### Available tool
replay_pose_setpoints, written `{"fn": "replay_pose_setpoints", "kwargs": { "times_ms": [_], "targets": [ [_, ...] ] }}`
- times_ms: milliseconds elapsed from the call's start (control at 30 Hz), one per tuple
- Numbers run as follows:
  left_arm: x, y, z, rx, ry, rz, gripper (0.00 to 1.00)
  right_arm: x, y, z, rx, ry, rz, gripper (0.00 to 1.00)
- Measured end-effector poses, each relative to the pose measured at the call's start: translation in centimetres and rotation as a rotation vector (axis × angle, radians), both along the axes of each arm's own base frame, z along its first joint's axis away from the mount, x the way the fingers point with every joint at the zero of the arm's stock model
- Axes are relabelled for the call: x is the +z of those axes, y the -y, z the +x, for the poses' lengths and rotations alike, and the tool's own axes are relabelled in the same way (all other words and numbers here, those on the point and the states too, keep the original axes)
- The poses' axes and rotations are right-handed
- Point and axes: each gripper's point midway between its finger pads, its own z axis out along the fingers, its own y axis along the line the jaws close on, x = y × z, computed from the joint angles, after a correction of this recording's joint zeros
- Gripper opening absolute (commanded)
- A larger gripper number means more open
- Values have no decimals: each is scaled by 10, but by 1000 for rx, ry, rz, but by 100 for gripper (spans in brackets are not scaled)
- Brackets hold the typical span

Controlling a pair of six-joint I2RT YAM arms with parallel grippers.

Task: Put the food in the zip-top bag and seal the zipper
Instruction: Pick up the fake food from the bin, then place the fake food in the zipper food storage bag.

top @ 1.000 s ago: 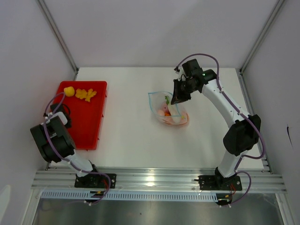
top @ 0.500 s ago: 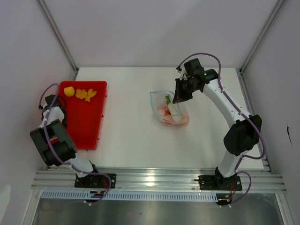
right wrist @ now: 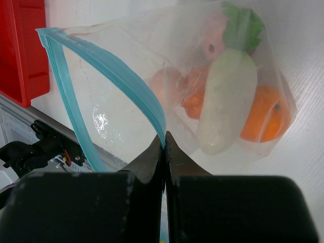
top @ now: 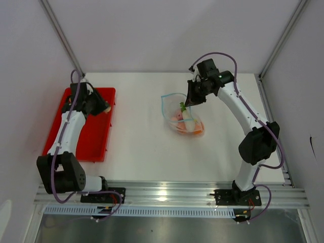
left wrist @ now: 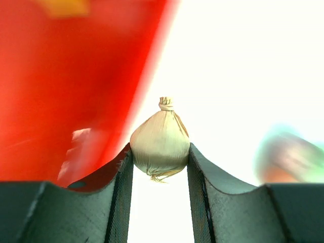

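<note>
Top external view: the white table is seen with the flat red plastic tray at left and the clear crinkly zip-top bag right of centre, with orange, white and pink toy foods inside. The beige garlic-shaped toy is best carried high and released only once it is inside the held-up mouth. It is clamped in the left gripper, jaws parted by its width, over the tray's edge. The right gripper is pinched together on the blue-teal zipper strip.
</note>
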Motion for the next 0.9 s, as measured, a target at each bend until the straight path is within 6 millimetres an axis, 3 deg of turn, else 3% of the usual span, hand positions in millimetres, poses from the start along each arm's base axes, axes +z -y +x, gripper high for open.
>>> {"fn": "replay_pose_setpoints", "kwargs": {
  "times_ms": [133, 233, 367, 533, 667, 767, 900],
  "targets": [
    [53, 94, 25, -275, 184, -240, 1, -5, -2, -1, 3, -11, -14, 0],
    [94, 162, 26, -487, 303, -420, 1, -7, -1, -2, 1, -16, -25, 0],
    [132, 227, 18, -718, 388, -599, 1, -8, 0, -3, -1, -20, -30, 0],
    [156, 278, 7, -903, 420, -671, 0, -10, 0, -3, -3, -32, -40, 0],
    [162, 303, -10, -996, 419, -673, 1, -8, 3, -2, -11, -24, -50, 0],
    [159, 317, -22, -1052, 403, -649, 1, -7, 4, -1, -17, -22, -58, 0],
    [141, 336, -35, -1104, 348, -581, 1, -6, 6, 0, -30, -18, -64, 0]
  ]
}}
